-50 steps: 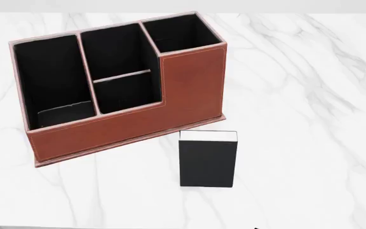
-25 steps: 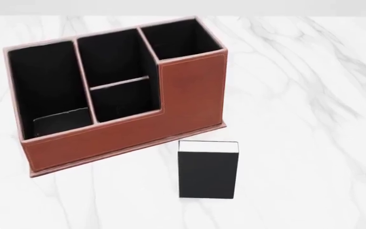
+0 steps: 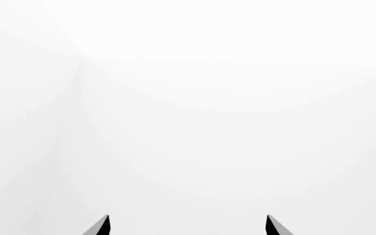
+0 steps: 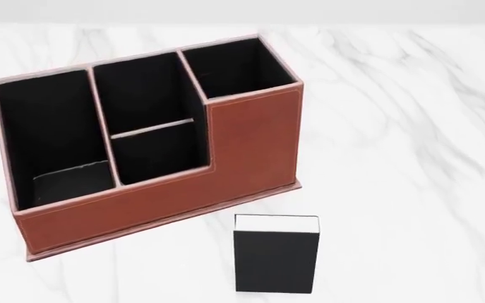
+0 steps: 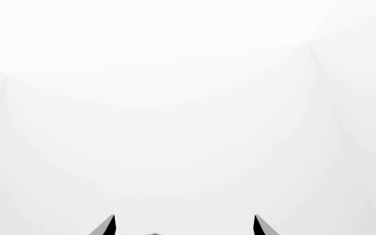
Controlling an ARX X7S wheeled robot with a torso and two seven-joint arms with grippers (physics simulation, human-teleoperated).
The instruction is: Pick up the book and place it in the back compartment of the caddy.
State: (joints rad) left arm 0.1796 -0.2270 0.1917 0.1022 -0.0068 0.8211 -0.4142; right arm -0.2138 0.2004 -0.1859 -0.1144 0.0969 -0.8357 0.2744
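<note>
The book (image 4: 275,254), black-covered with white page edges showing along its top edge, stands upright on the white marble tabletop (image 4: 411,158), just in front of the caddy's (image 4: 251,142) tall right end and apart from its base lip. The reddish-brown caddy sits angled, its stepped front facing the robot. Its black-lined compartments are a long one on the left, a middle section split front and back by a low divider, and a tall square one at the right rear.

Neither arm has reached the work area. In the head view only a dark sliver shows at the bottom-left corner, too little to identify. The left claw (image 3: 186,226) shows two dark fingertips standing well apart against blank white, and the right claw (image 5: 182,226) looks the same, fingers spread and nothing between them.

The step in hand appears to be the approach to the book, likely with the right arm since the book lies toward that side. A good grasp would come from above, fingers spanning the book's thickness and closing on the two covers near the middle so it does not pivot. Lifting it well clear of the caddy's tall wall before moving back would avoid a knock.
</note>
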